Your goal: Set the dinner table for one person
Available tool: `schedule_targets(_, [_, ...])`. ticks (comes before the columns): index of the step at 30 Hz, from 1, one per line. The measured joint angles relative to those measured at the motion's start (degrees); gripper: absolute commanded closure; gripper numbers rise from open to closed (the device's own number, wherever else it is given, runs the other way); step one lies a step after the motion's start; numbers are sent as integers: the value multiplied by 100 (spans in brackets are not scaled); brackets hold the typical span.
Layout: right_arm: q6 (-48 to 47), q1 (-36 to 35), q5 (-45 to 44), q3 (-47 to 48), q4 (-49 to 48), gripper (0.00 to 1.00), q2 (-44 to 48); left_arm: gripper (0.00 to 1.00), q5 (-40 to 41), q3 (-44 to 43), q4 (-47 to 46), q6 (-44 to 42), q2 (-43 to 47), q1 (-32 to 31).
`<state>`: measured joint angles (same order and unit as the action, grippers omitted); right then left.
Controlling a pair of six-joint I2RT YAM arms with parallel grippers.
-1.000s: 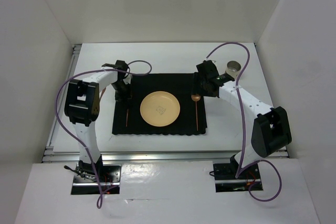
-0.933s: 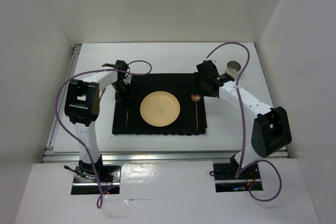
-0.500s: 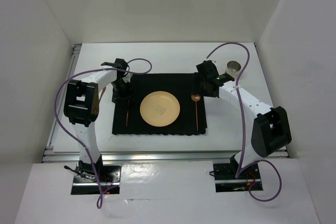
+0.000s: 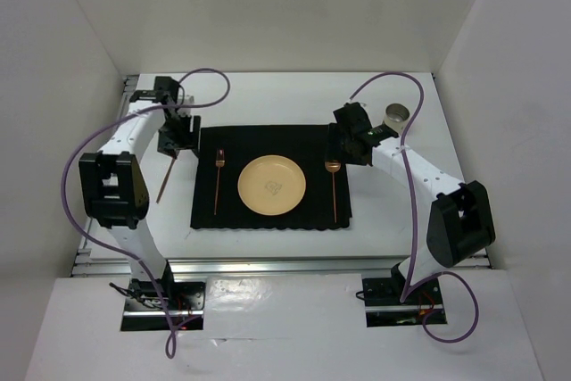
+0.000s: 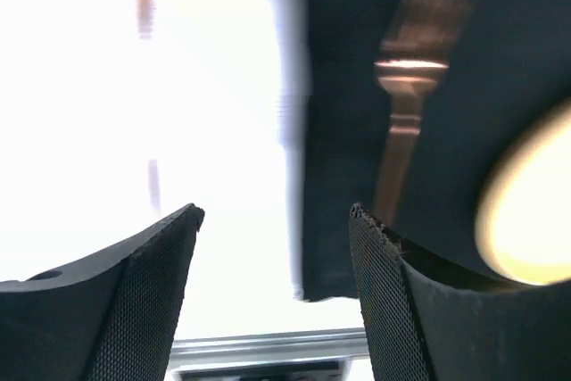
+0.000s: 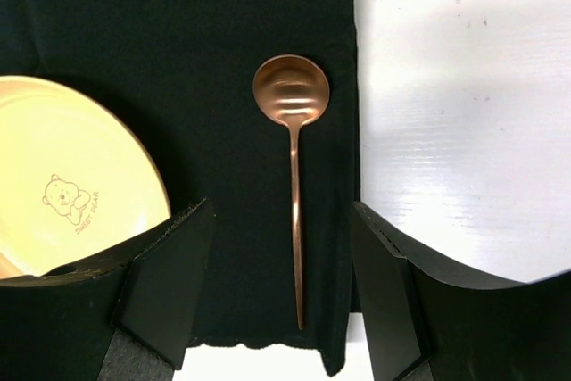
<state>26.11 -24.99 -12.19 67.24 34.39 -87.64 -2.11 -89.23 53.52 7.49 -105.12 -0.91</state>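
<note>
White and rimmed with silver rails, the table (image 4: 268, 95) fills the floor of the white-walled enclosure, reaching from the arm bases to the back wall. On its middle lies a black cloth placemat (image 4: 268, 140) with a wavy near edge. A pale yellow plate (image 4: 272, 186) printed with a small bear sits at the centre of the mat. A copper fork (image 4: 217, 186) lies on the mat just left of the plate, tines pointing away from the arms. A copper spoon (image 6: 294, 176) lies to the right of the plate, near the mat's right edge, bowl at the far end. Off the mat, on bare table to the left, rests a slender copper utensil (image 4: 165, 180), tilted, its kind too small to tell. A silvery cup (image 4: 397, 115) stands upright beyond the mat's far right corner. The left tool (image 5: 277, 216) hangs over the bare table by that utensil's far end, spread wide and holding nothing. The right tool (image 6: 281, 211) hovers above the spoon, also wide and empty.
</note>
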Motion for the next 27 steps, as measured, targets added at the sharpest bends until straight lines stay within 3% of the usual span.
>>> schedule_targets(5, [-17,0,168,2,-24,30,-4,23,470,-175,216,-645,-573,739])
schedule_targets(8, [-28,0,284,2,-57,30,-15,23,876,-142,339,-1156,-1036,715])
schedule_targets(16, [-31,0,431,-22,-96,30,-136,23,1419,-127,378,-1355,-1652,785])
schedule_targets(18, [-33,0,442,-28,-96,30,-136,29,1443,-151,400,-1357,-1676,798])
schedule_targets(20, [-37,0,444,-46,-107,30,-136,39,1423,-151,411,-1364,-1687,800])
schedule_targets(21, [-39,0,442,-59,-107,30,-133,55,1392,-151,413,-1368,-1694,807])
schedule_targets(24, [-42,0,426,-125,-129,30,-133,78,1121,-129,479,-1471,-1742,828])
schedule_targets(25, [-39,0,424,-136,-125,30,-133,95,1014,-131,542,-1478,-1764,841])
schedule_targets(27, [-39,0,420,-140,-127,30,-131,100,767,-170,717,-1480,-1818,903])
